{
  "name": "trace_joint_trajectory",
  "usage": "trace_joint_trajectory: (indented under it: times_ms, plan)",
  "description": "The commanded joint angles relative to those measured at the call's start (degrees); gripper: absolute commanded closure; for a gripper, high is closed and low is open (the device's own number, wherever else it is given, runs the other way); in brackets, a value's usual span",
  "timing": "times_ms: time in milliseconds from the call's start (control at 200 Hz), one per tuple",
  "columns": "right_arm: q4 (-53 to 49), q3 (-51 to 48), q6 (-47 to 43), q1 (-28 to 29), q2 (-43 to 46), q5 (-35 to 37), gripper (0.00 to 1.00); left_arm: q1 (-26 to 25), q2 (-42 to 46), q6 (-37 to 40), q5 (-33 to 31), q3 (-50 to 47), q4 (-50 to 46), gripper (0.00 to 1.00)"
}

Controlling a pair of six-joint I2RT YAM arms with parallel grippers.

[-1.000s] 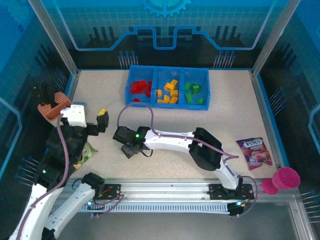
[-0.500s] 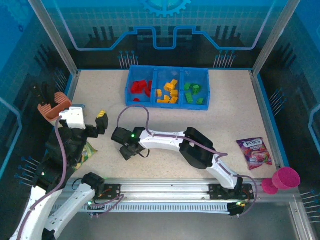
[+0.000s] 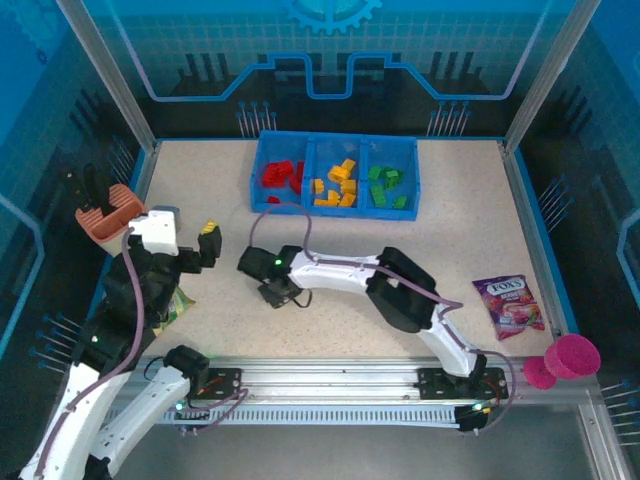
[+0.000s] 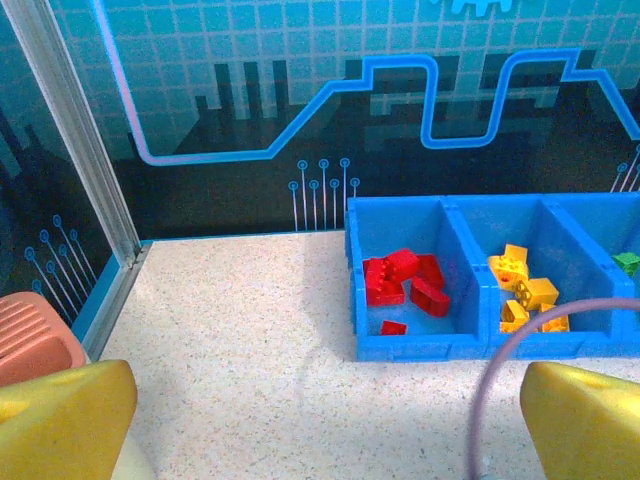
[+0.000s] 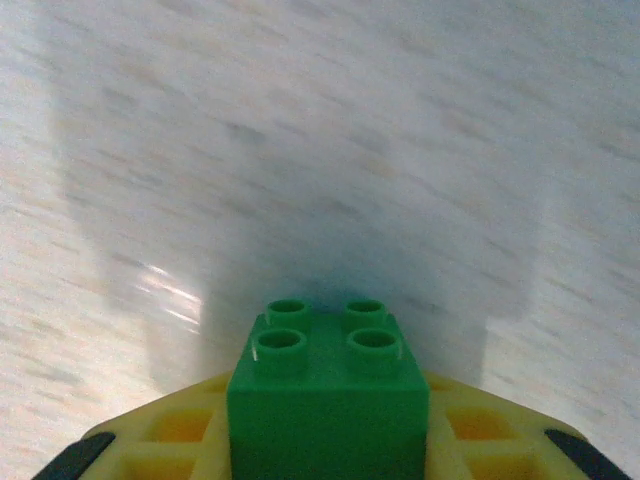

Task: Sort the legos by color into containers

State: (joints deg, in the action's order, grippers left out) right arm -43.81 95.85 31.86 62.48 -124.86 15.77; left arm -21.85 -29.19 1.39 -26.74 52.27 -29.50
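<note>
One green lego was clamped in the right gripper, seated between its yellow fingers with the studs in view of the wrist camera. That grip was judged to be for carrying. The brick was held low over bare table top, left of centre and well apart from the blue tray at the far side.

The left gripper was spread wide with nothing between its fingers. It was parked at the left, near the utensil holder, and aimed toward the tray. It was judged to be kept out of the right arm's way.

Three compartments were already loaded by colour:
- red legos on the left
- yellow-orange legos in the middle
- green legos on the right, judged to be the target for the held brick

Sorting was judged to be nearly done.

The surface was flat, matte, speckled beige, and blurred under the right wrist. The cell was enclosed by aluminium posts and blue printed panels. A snack packet lay near right, and a magenta cup sat at the near right corner. A second packet was partly hidden under the left arm.
</note>
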Motion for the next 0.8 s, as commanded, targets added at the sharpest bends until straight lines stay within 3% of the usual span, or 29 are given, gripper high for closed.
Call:
trace_joint_trajectory:
  times_ms: [0, 155, 290, 540, 796]
  plan:
    - [-4.25, -7.99, -2.68, -5.94, 11.73, 6.99, 0.75, 0.31, -1.65, -0.94, -0.07, -1.17, 3.19, 0.01]
    - [-2.77, -15.10, -10.73, -18.22, 23.28, 10.71, 0.75, 0.33, -5.39, -0.82, 0.67, -2.24, 6.14, 0.01]
    - [2.97, -12.06, -18.59, -29.60, 24.34, 9.15, 0.75, 0.40, -9.01, 0.04, 0.08, -1.96, 8.15, 0.01]
    - [1.42, 11.34, -26.07, -41.82, 8.62, 6.15, 0.75, 0.58, -14.67, 2.46, -1.82, 0.20, 9.86, 0.01]
    - [-2.93, 35.09, -28.01, -46.59, -9.38, 3.54, 0.75, 0.75, -17.02, 2.52, -2.04, 0.55, 9.72, 0.01]
